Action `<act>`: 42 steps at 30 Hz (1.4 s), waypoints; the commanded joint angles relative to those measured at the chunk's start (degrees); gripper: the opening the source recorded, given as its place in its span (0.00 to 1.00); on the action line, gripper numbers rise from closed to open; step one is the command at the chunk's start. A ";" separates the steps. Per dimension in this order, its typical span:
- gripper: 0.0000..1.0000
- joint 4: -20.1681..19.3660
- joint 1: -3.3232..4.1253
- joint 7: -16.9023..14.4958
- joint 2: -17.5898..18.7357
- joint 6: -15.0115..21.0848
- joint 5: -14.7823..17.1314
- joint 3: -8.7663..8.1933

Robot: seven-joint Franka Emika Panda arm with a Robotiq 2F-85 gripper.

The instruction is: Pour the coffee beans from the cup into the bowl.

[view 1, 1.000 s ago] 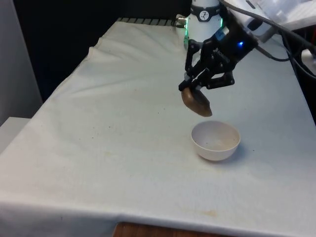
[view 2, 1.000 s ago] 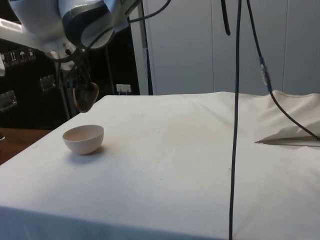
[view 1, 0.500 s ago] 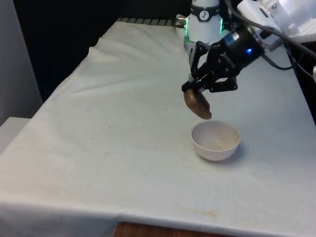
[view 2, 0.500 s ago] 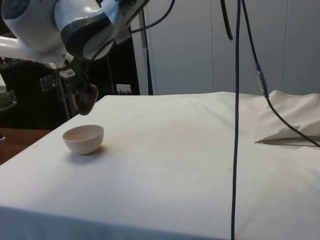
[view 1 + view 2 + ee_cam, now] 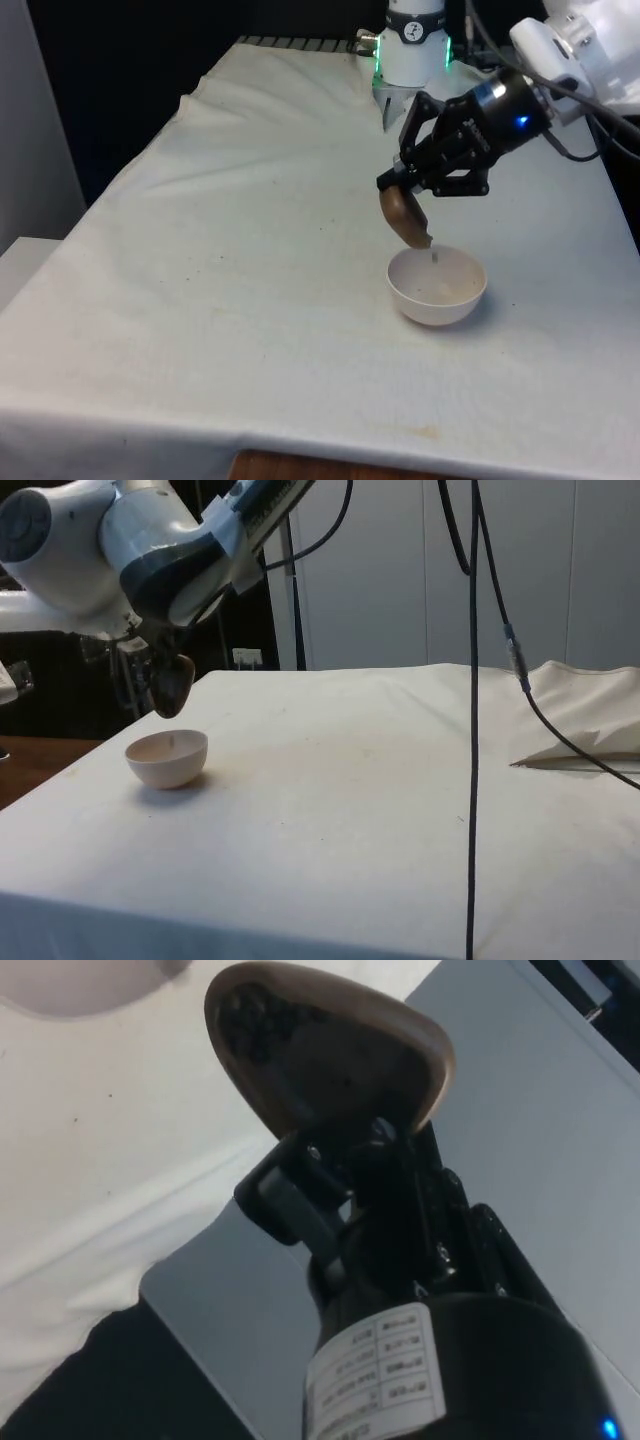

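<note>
The bowl (image 5: 437, 286) sits nearest on the cloth (image 5: 250, 300), pale and open, right of middle in the front view. In the side view the bowl (image 5: 167, 758) stands well apart from the cable (image 5: 472, 720) that hangs down nearer that camera. A small speck shows inside it just under the cup's lip, which I take for the first bean falling or landed, though it is too small to be sure.

Just beyond it, at about eleven o'clock from the bowl's centre, my pincer (image 5: 415, 195) is clamped on the brown cup (image 5: 404, 216), gripping its rim. The cup hangs above the bowl's far-left edge, not touching it, with its mouth tipped down toward four o'clock. In the wrist view the cup (image 5: 330, 1055) opens toward the camera and dark beans (image 5: 250, 1025) lie heaped against its lower wall, near the lip.

A second ago the cup sat further to the front view's left and leaned less. Since then I have carried it closer over the bowl and rolled my wrist further, so the lip now points into the bowl instead of past its edge. I judge the pour is just starting: most of the beans are still in the cup, so more tilt is needed, and the lip must stay over the bowl or beans will scatter on the cloth.

Farthest back, my white arm (image 5: 590, 45) reaches in from two o'clock
</note>
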 commanded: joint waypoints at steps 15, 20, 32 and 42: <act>0.00 2.52 1.03 3.38 3.72 -7.05 -6.99 2.86; 0.00 2.98 1.26 4.30 4.64 -9.05 -9.11 3.72; 0.00 4.81 2.06 6.07 7.45 -13.87 -14.38 6.19; 0.00 5.96 2.46 7.10 9.45 -17.93 -18.91 8.08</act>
